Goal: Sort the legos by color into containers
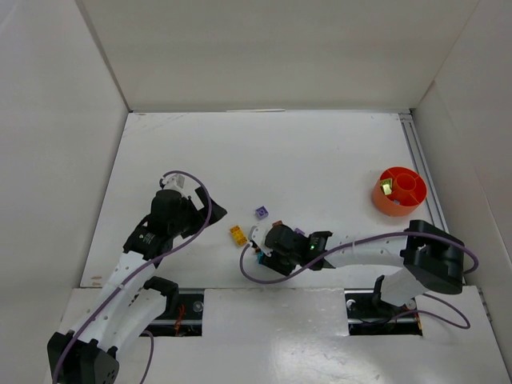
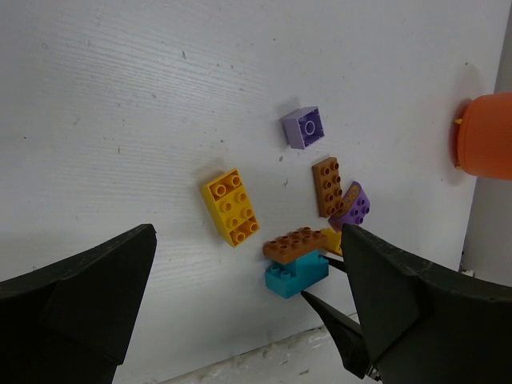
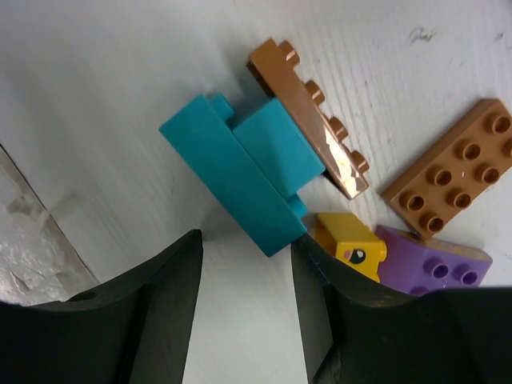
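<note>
Near the surface's near edge our right claw (image 3: 246, 240) hangs released, just short of the teal lego (image 3: 240, 168); our left claw (image 2: 248, 240) gapes empty. We judge pickup in hand: next straddle it, clench, carry to the orange bowl (image 1: 399, 190).

White table (image 1: 320, 152), faint scuffs and dark specks on surface. White walls (image 1: 264, 48) enclose it at back, left, right. Metal rail (image 1: 422, 172) along table's right edge. White panel (image 1: 272, 336) at near edge.
</note>
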`<state>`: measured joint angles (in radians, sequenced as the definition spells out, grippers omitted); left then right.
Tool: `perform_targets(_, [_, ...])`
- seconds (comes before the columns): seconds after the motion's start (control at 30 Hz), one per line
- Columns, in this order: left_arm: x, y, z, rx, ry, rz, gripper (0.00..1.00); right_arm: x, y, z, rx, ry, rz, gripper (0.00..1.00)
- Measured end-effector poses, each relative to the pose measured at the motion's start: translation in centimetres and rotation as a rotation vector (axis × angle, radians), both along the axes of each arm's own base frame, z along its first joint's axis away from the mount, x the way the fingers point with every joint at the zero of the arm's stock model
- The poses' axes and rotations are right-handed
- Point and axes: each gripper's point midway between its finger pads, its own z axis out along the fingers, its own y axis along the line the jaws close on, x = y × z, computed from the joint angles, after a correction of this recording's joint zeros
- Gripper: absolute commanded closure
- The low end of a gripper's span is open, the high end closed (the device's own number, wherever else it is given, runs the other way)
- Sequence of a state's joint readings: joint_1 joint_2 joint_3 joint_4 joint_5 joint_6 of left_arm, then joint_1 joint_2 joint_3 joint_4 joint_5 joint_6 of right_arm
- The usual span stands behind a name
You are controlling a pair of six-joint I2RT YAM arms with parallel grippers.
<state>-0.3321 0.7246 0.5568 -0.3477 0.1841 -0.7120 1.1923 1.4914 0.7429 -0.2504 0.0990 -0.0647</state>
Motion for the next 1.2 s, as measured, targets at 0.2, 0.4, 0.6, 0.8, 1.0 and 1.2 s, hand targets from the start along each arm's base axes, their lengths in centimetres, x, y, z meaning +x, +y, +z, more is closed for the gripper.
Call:
perform_targets(0.2, [0.0,0.0,0.0,0.0,0.0,0.0,0.0,0.5,0.8,0.1,0.02,-0.02,0.005,0.49])
perform_targets(0.4, [0.0,0.0,0.0,0.0,0.0,0.0,0.0,0.8,1.5,0.4,0.047,-0.038,0.019,0.57])
perform_targets(0.6, [0.0,-0.1,0.0,-0.002,0.001,-0.003,0.0,1.2,2.7,0.8,0.099,-0.065,0.043,0.59])
perform_targets(0.8, [-0.1,-0.1,0.1,-0.006,0.0,-0.008,0.0,1.2,4.0,0.6,0.136,-0.07,0.078,0.59])
perform_targets(1.0, [-0.2,-0.3,0.2,-0.013,-0.002,-0.016,0.0,1.3,5.1,1.0,0.175,-0.084,0.121,0.69])
perform_targets(1.2, [-0.2,-0.3,0.2,-0.015,-0.001,-0.018,0.0,1.5,6.1,1.0,0.202,-0.097,0.142,0.84])
